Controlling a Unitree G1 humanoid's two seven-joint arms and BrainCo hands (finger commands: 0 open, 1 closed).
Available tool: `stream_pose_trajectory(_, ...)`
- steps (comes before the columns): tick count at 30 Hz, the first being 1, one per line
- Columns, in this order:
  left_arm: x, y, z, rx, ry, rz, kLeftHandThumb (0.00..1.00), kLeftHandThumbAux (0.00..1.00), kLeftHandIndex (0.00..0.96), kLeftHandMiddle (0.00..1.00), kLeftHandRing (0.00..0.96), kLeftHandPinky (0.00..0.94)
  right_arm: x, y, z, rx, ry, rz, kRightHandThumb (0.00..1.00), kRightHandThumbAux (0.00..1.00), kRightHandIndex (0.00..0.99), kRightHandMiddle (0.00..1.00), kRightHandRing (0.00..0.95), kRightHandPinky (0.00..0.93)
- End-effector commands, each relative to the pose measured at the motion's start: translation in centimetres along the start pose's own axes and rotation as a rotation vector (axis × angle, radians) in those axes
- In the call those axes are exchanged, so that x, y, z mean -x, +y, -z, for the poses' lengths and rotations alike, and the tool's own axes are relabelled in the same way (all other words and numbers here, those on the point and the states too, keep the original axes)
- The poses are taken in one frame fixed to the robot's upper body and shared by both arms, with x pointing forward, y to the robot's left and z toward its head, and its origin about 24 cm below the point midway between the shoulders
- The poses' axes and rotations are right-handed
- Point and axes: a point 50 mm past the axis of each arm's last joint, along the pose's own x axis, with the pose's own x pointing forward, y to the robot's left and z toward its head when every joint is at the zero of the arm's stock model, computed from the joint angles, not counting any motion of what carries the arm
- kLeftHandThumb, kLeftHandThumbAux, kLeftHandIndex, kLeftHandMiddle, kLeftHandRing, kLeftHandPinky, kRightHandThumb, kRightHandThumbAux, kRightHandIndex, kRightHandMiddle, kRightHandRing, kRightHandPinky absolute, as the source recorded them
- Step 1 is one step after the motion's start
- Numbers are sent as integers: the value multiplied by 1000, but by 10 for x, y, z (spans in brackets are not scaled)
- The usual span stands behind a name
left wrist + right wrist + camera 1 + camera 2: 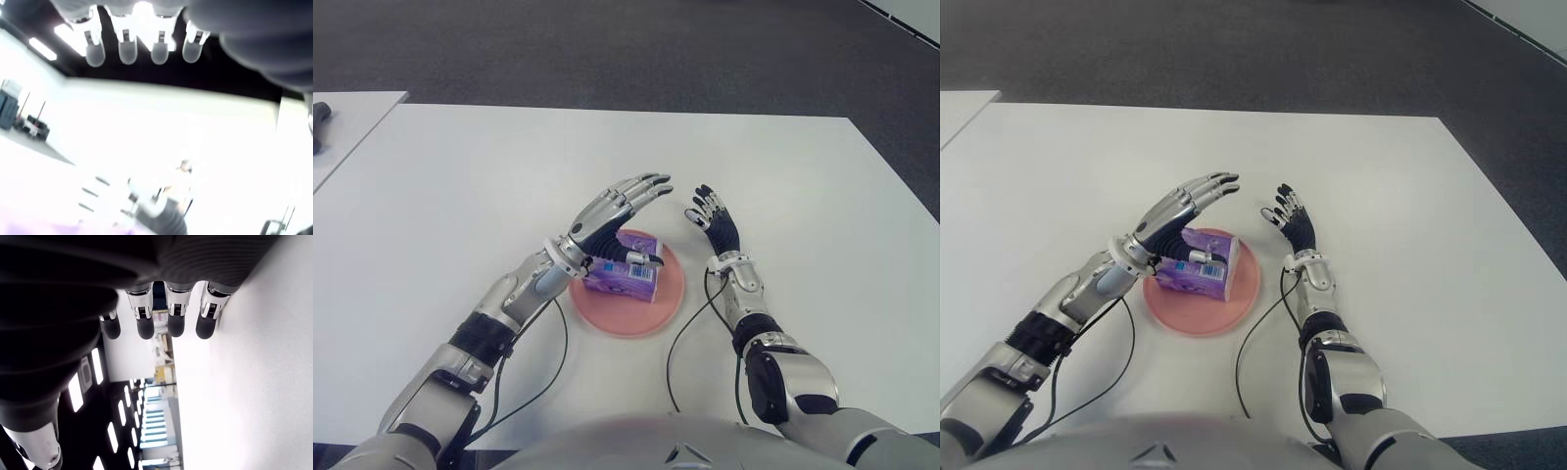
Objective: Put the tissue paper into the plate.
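Observation:
A purple tissue pack point(625, 274) lies inside the pink plate point(668, 294) near the table's front middle. My left hand point(615, 213) hovers just above the pack with its fingers stretched out and spread, holding nothing; its thumb tip sits close to the pack's top. In the left wrist view the fingertips point(127, 51) point straight out with nothing between them. My right hand point(713, 217) stands to the right of the plate, fingers extended upward and empty, as the right wrist view's fingertips point(146, 328) also show.
The white table point(489, 186) spreads wide around the plate. Black cables point(548, 362) trail from both forearms near the front edge. A second white table with a dark object point(319, 125) stands at the far left. Dark carpet lies beyond.

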Motion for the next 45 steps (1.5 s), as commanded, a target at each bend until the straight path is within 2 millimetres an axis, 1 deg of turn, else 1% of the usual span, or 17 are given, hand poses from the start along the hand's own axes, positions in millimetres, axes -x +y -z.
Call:
stream_pose_trajectory(1, 6, 0, 3, 60, 18, -53, 13, 357, 0, 0, 0, 0, 23, -1, 36, -40, 178, 29, 98, 707, 0, 0, 0, 0)
stream_pose_trajectory(12, 4, 4, 1, 188, 15, -111, 3, 379, 0, 0, 0, 0, 23, -1, 37, -40, 178, 29, 98, 707, 0, 0, 0, 0)
stream_pose_trajectory(16, 2, 6, 11, 248, 48, -131, 10, 395, 0, 0, 0, 0, 23, -1, 37, -40, 178, 29, 98, 707, 0, 0, 0, 0)
stream_pose_trajectory(21, 4, 23, 19, 265, 58, -201, 29, 433, 0, 0, 0, 0, 23, -1, 37, -40, 178, 29, 98, 707, 0, 0, 0, 0)
stream_pose_trajectory(23, 5, 30, 21, 278, 62, -244, 143, 546, 0, 0, 0, 0, 23, -1, 37, -40, 178, 29, 98, 707, 0, 0, 0, 0)
stream_pose_trajectory(24, 6, 33, 21, 286, 64, -263, 229, 581, 0, 0, 0, 0, 23, -1, 37, -40, 178, 29, 98, 707, 0, 0, 0, 0)
stream_pose_trajectory(25, 6, 35, 22, 294, 69, -283, 367, 627, 0, 0, 0, 0, 23, -1, 37, -40, 178, 29, 98, 707, 0, 0, 0, 0)
stream_pose_trajectory(26, 6, 37, 22, 299, 73, -294, 467, 656, 0, 0, 0, 0, 23, -1, 37, -40, 178, 29, 98, 707, 0, 0, 0, 0)
stream_pose_trajectory(29, 4, 46, 28, 302, 100, -359, 601, 702, 0, 0, 0, 0, 23, -1, 37, -40, 178, 29, 98, 707, 0, 0, 0, 0)
stream_pose_trajectory(31, 5, 52, 38, 292, 141, -405, 614, 733, 0, 0, 0, 0, 23, -1, 37, -40, 178, 29, 98, 707, 0, 0, 0, 0)
stream_pose_trajectory(32, 6, 55, 43, 286, 163, -423, 538, 754, 0, 0, 0, 0, 23, -1, 37, -40, 178, 29, 98, 707, 0, 0, 0, 0)
stream_pose_trajectory(33, 8, 59, 53, 265, 217, -447, 507, 763, 0, 0, 0, 0, 23, -1, 37, -40, 178, 29, 98, 707, 0, 0, 0, 0)
stream_pose_trajectory(34, 10, 61, 59, 250, 254, -464, 329, 748, 0, 0, 0, 0, 23, -1, 37, -40, 179, 29, 98, 707, 0, 0, 0, 0)
stream_pose_trajectory(35, 15, 60, 68, 239, 330, -483, 211, 739, 0, 0, 0, 0, 23, -1, 37, -40, 179, 29, 98, 707, 0, 0, 0, 0)
stream_pose_trajectory(37, 20, 58, 77, 228, 410, -502, 107, 701, 0, 0, 0, 0, 23, 0, 37, -40, 179, 29, 98, 707, 0, 0, 0, 0)
stream_pose_trajectory(40, 31, 48, 85, 262, 508, -536, 35, 644, 0, 0, 0, 0, 24, 0, 37, -40, 178, 29, 98, 707, 0, 0, 0, 0)
stream_pose_trajectory(45, 42, 34, 93, 317, 631, -588, 5, 546, 0, 0, 0, 0, 24, 0, 37, -40, 178, 29, 98, 707, 0, 0, 0, 0)
